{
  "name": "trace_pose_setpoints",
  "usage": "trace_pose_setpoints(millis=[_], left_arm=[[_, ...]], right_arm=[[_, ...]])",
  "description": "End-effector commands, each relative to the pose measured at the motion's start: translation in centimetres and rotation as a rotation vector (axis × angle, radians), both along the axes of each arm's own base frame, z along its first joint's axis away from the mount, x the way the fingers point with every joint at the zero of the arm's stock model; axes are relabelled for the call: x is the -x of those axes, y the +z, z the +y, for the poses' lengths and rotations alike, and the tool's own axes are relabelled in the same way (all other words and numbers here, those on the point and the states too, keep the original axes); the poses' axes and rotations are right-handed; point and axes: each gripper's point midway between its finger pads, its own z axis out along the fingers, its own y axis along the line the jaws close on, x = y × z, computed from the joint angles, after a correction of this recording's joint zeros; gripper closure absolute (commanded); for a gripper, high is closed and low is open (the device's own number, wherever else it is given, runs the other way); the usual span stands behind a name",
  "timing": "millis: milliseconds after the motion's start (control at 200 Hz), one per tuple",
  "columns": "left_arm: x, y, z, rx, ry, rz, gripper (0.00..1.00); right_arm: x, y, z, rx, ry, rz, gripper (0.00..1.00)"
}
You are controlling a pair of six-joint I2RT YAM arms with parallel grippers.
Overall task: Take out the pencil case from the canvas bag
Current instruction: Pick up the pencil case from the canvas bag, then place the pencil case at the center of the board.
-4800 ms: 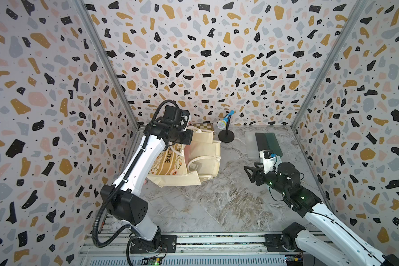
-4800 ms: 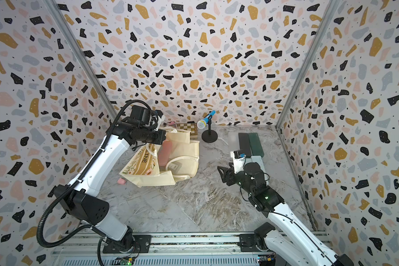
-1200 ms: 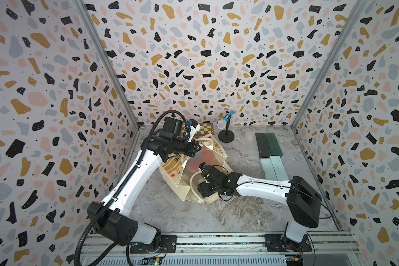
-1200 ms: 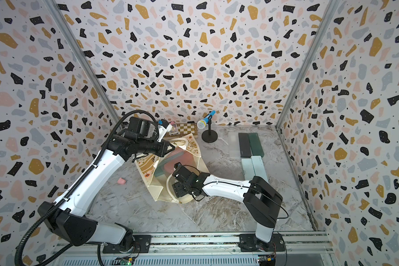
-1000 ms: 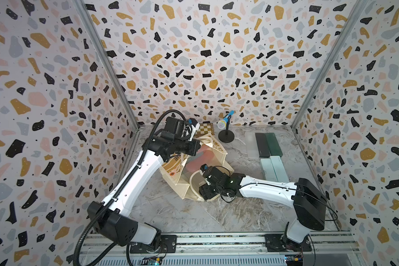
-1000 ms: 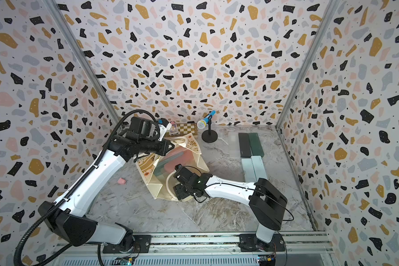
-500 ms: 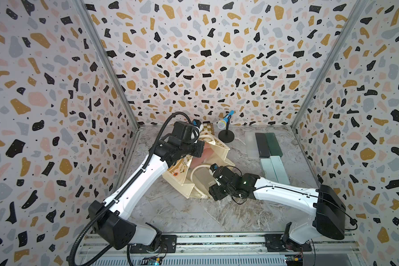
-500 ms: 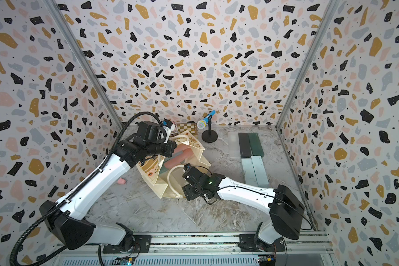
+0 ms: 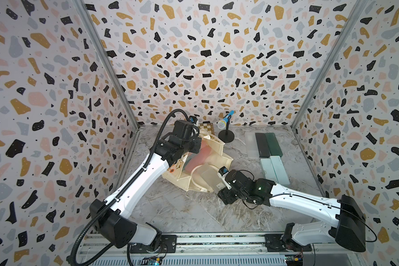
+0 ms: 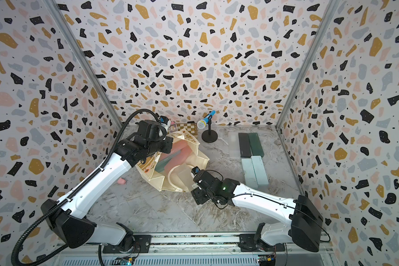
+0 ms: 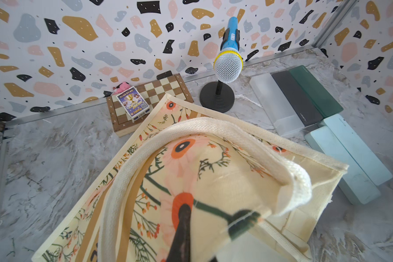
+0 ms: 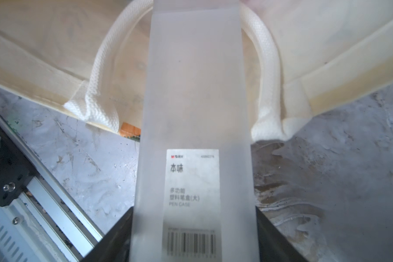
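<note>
Two grips: left claw [image 11: 184, 212] pinches canvas bag [image 11: 216, 174]; right claw [image 12: 194, 240] clamps blurred, cropped pencil case [image 12: 194, 97].

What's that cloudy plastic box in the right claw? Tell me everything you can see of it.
It is the pencil case: a long, flat box of frosted, see-through plastic with a white label reading PEN CASE above a barcode. The right claw grips its near end by both long sides. Its far end lies over the canvas bag, crossing the white handle loop.

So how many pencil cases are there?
9: clear, grey, green, two pale blue on the table; one case in the right hand at the bag's mouth; two pink and one teal in the bag. More may hide inside.
</note>
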Motion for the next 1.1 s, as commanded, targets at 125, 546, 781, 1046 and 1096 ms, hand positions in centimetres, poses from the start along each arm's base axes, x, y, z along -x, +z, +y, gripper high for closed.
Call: trace_pose_setpoints(millis=[125,546,781,1046,1096], left_arm=[[-1.7,3.1,2.2,-0.045,0.122,-0.117,1.0],[-2.6,3.3,3.6,-0.043,0.201,-0.114,1.0],[-3.3,3.6,6.3,-0.036,0.312,-0.099,1.0],[-3.1,4.8,10.7,-0.011,0.446,-0.093,1.0],[-2.9,4.9,11.3,-0.007,0.461,-0.091,1.0]], right_arm=[[0.3,1.7,-1.4,-0.041,0.013,-0.066,0.34],[1.2,6.3,-5.6,-0.215,-0.058,-0.223,0.36],[1.3,6.8,-8.2,-0.21,-0.133,-0.255,0.36],[0.6,7.9,-9.8,-0.224,-0.22,-0.3,0.36],[0.4,8.0,-10.1,-0.223,-0.239,-0.307,0.36]])
